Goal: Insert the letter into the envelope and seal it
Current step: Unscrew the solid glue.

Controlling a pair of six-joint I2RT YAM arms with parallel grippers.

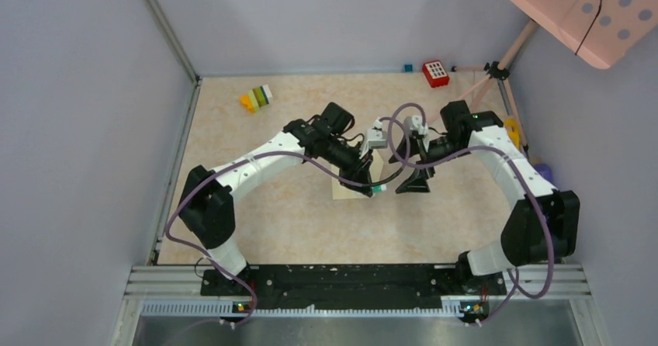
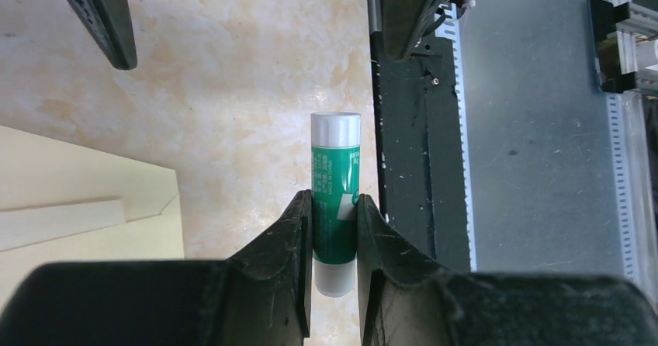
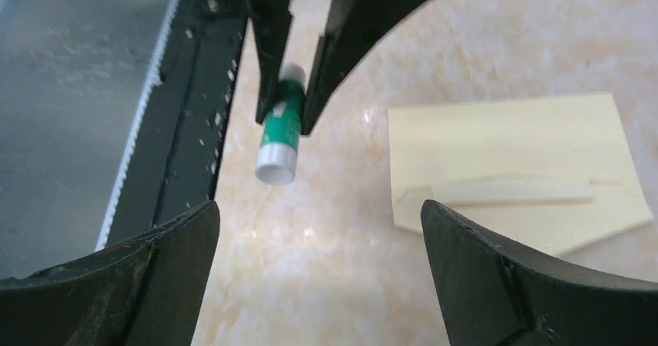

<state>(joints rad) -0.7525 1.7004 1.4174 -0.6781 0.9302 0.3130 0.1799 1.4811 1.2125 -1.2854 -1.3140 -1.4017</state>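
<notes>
Left tool [image 2: 334,198] pinches green glue stick [image 2: 335,160], likely for sealing; right tool [image 3: 318,210] gapes wide, empty; envelope [image 3: 504,140] lies unsealed on counter [image 3: 334,284].

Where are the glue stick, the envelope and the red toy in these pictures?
glue stick [image 2: 335,183], left wrist view, on its green label.
envelope [image 3: 504,140], right wrist view, on its plain face.
red toy [image 1: 435,73], top view, on its spotted top.

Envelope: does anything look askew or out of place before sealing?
The envelope lies flat, its flap apparently open. A paler strip sits across its mouth, possibly the letter's edge not fully tucked in. Nothing else stands out.
</notes>
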